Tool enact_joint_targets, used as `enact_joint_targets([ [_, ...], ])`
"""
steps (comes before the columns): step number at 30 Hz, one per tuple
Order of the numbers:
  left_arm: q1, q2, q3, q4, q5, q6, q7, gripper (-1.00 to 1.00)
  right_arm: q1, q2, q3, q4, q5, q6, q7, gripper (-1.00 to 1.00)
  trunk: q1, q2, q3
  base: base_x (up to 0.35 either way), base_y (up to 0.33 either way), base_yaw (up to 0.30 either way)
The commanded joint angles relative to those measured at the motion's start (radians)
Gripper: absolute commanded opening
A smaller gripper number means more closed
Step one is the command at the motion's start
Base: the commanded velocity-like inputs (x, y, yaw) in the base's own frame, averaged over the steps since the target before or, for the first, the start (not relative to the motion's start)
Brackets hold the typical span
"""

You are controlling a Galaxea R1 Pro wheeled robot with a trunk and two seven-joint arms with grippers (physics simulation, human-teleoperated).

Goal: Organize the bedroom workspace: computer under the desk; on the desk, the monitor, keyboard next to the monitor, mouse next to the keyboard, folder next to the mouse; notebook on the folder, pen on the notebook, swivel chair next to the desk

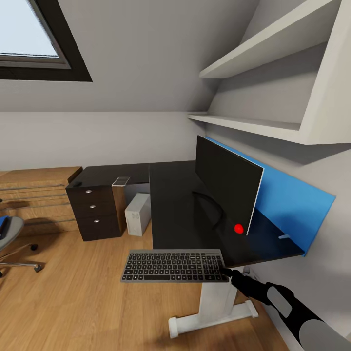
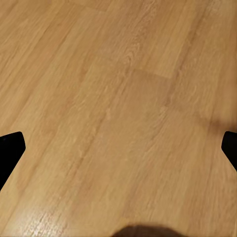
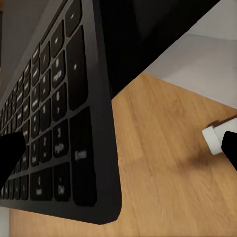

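The black keyboard (image 1: 173, 266) lies level at the front edge of the black desk (image 1: 170, 209), its left end jutting past the desk's corner. I cannot tell whether it rests on the top. My right gripper (image 1: 225, 271) is at its right end, open. In the right wrist view one finger (image 3: 11, 155) is over the keys (image 3: 59, 123) and the other finger (image 3: 230, 148) is far off over the floor. The monitor (image 1: 226, 187) stands on the desk. The computer (image 1: 138, 213) stands under it. The notebook (image 1: 121, 181) and mouse (image 1: 77, 184) lie on the far wing. My left gripper (image 2: 118, 148) hangs open over wood floor.
The swivel chair (image 1: 12, 234) with the blue folder (image 1: 2, 226) on its seat is at the left edge. A wood cabinet (image 1: 39, 195) stands by the dark drawers (image 1: 95, 212). A blue panel (image 1: 292, 204) lines the wall behind the monitor, under white shelves (image 1: 243, 124).
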Motion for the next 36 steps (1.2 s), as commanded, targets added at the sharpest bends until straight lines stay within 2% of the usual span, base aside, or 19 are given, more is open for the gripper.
enact_joint_targets([
  [1, 0.000, 0.002, -0.008, -0.002, 0.009, -0.004, 0.007, 1.00, -0.001, 0.001, 0.004, 0.000, -0.006, 0.003, 0.001, 1.00, 0.000, -0.001, -0.001, 0.000, 0.000, 0.000],
  [3, 0.000, 0.002, -0.008, -0.001, 0.010, -0.004, 0.008, 1.00, -0.001, 0.010, 0.004, 0.000, -0.005, 0.003, 0.001, 1.00, 0.000, -0.001, -0.001, 0.000, 0.000, 0.000],
  [14, 0.000, 0.002, -0.008, 0.000, 0.011, -0.004, 0.009, 1.00, -0.001, 0.015, 0.003, 0.001, 0.026, 0.002, 0.000, 1.00, 0.000, -0.001, -0.001, 0.000, 0.043, 0.000],
  [36, 0.000, 0.002, -0.009, 0.001, 0.013, -0.003, 0.008, 1.00, -0.001, 0.015, 0.004, 0.001, 0.031, -0.016, 0.001, 1.00, 0.000, -0.001, -0.001, 0.000, 0.025, 0.000],
])
